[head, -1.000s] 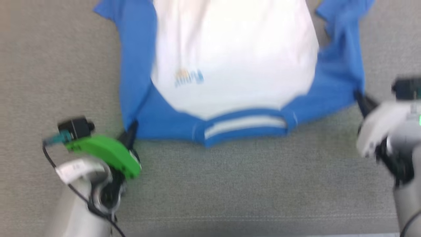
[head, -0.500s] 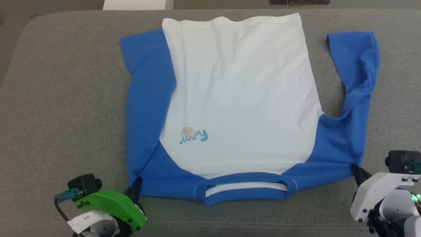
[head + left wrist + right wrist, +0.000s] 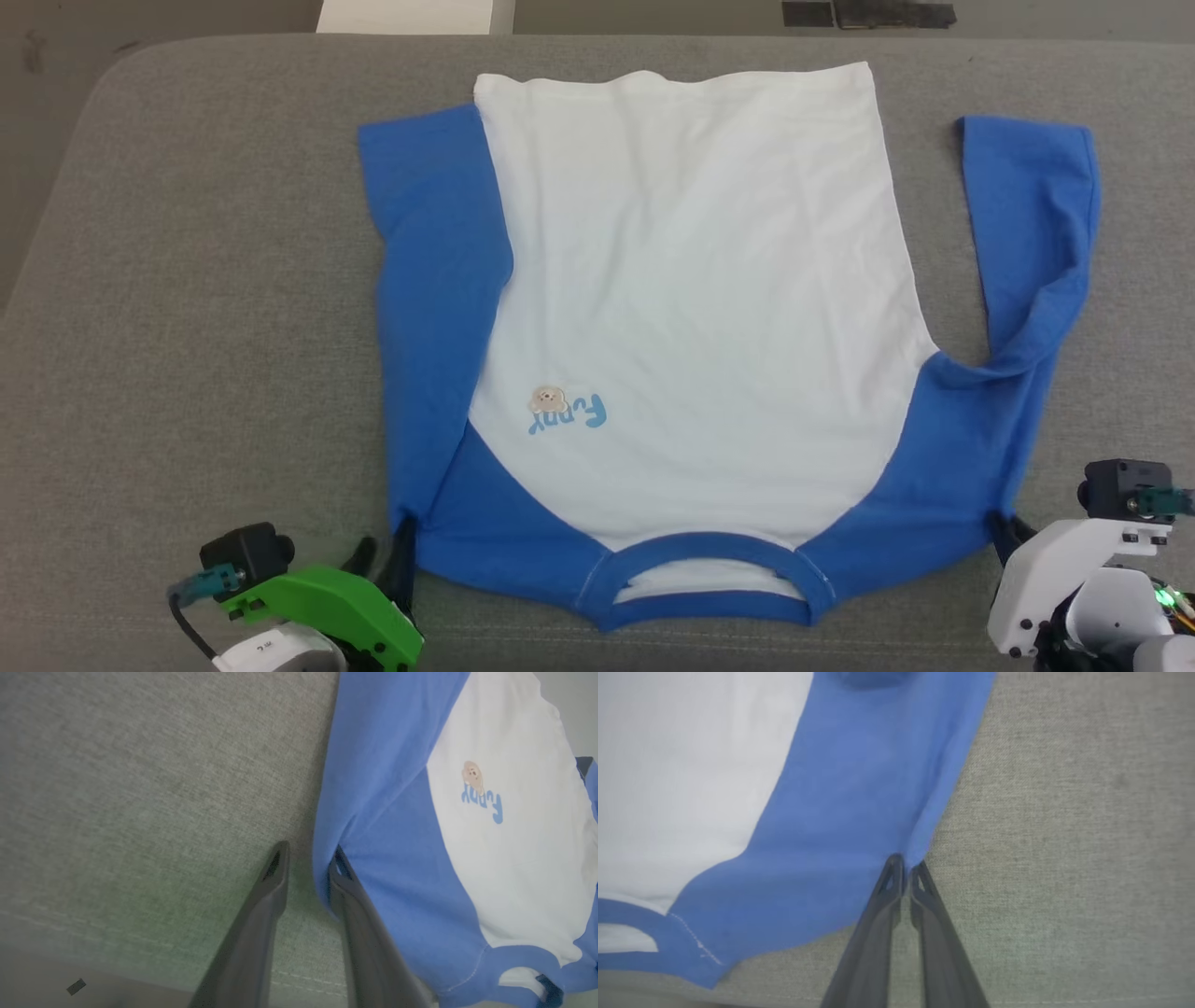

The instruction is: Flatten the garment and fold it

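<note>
shirt [image 3: 691,280] lies lengthwise, collar nearest both end effectors, hem far. left end effector [image 3: 309,851] gapes around one shoulder edge. right end effector [image 3: 906,863] pinches the other, with the cloth between its tips hard to see.

Left wrist cover [image 3: 327,602] is green, right wrist cover [image 3: 1050,569] white, jaws dark.

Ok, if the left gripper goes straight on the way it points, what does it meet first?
The shirt: the left gripper has its jaws open astride the blue edge, so it would likely push into that fabric at once. The cushion beside it looks free, though depth is unclear.
</note>
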